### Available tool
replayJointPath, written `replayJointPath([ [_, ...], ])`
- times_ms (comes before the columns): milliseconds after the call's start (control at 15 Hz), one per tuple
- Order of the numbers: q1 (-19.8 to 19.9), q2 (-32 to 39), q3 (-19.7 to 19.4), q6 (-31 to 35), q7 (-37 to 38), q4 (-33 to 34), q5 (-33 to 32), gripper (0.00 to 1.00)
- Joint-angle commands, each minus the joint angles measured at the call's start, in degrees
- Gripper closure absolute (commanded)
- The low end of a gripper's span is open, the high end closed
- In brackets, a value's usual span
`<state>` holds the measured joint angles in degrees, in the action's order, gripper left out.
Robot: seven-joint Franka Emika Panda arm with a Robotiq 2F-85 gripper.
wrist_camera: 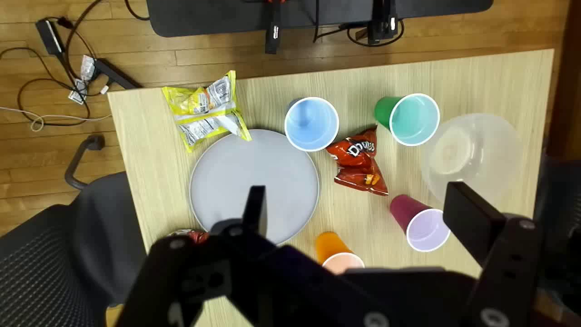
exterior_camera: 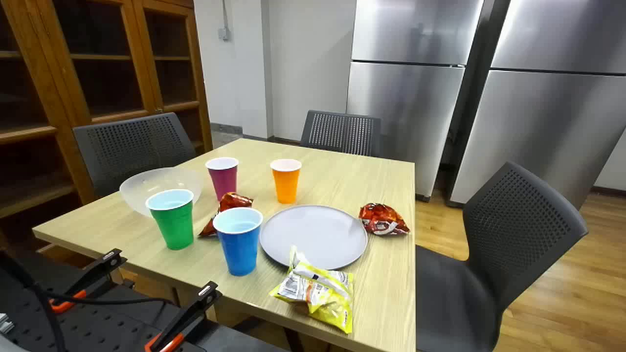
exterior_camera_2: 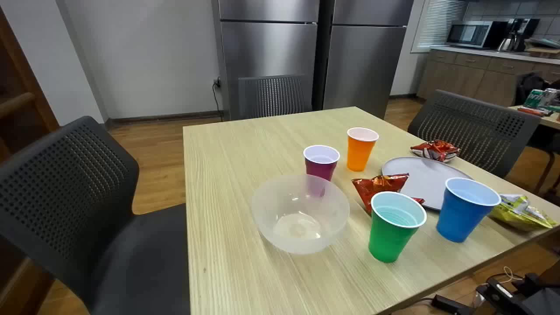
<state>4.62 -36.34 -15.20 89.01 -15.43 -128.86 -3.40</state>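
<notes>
In the wrist view my gripper (wrist_camera: pixel 356 186) stands open high above the table, its black fingers (wrist_camera: pixel 472 220) wide apart with nothing between them. Below the gap lie a red Doritos bag (wrist_camera: pixel 358 156), an upright purple cup (wrist_camera: pixel 406 211) and an orange cup (wrist_camera: pixel 329 245), partly covered by the gripper. The left finger overlaps a grey plate (wrist_camera: pixel 254 159); the right one is near a frosted bowl (wrist_camera: pixel 494 150) in the picture. A blue cup (wrist_camera: pixel 312 123) and a green cup (wrist_camera: pixel 414 119) stand farther up. Neither exterior view shows the gripper.
A yellow snack bag (exterior_camera: pixel 318 293) lies by the plate at the table (exterior_camera: pixel 371 313) edge. Another red bag (exterior_camera: pixel 384 219) rests on the plate's far side. Dark chairs (exterior_camera_2: pixel 65 175) surround the table. Clamps (exterior_camera: pixel 186 313) hold a black stand beside it. Cables (wrist_camera: pixel 68 81) trail on the floor.
</notes>
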Motion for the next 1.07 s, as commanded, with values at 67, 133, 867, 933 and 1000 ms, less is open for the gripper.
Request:
replayJointPath([
  [67, 0.8, 0.2, 0.5, -0.1, -0.4, 0.2, 0.3, 0.00],
  [133, 0.8, 0.2, 0.5, -0.1, -0.4, 0.2, 0.3, 0.00],
  [867, 0.5, 2.1, 0.8, 7.0, 1.1, -1.7, 1.7, 0.00],
  [933, 0.6, 2.5, 1.0, 9.5, 1.4, -2.4, 2.0, 0.00],
  [1000, 0.5, 3.2, 1.1, 11.8, 1.5, -3.0, 2.5, 0.00],
])
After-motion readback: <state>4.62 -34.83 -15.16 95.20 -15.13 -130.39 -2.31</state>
